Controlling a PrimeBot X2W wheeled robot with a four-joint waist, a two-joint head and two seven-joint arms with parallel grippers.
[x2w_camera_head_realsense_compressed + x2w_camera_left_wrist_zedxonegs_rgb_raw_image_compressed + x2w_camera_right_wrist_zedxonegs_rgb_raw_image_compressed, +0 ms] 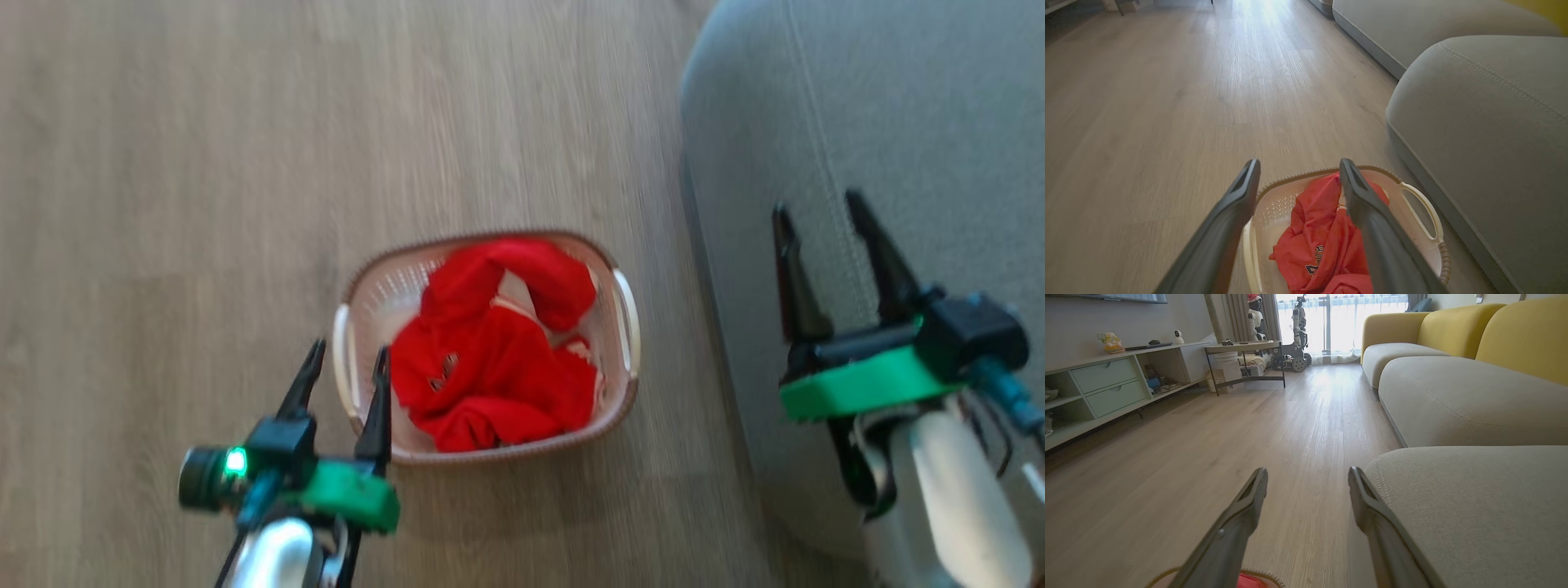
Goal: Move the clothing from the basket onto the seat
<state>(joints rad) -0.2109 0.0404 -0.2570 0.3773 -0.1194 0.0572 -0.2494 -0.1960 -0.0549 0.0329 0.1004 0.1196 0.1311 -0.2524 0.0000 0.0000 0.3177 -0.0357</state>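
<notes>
Looking down, the head view showed the clothing heaped in the basket, immediately right of the open, empty left tool, the nearer one. The right tool, also open, hung over the seat. Left wrist view: clothing lay just ahead, below. Right wrist view: seat lay rightward.

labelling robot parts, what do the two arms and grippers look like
The left gripper and right gripper each have two long tapering dark fingers on a black base, a bright green plastic collar, then a rounded silver-white forearm. A black cylinder with a lit green light sits by the left collar; a teal-blue cable runs at the right wrist.
</notes>
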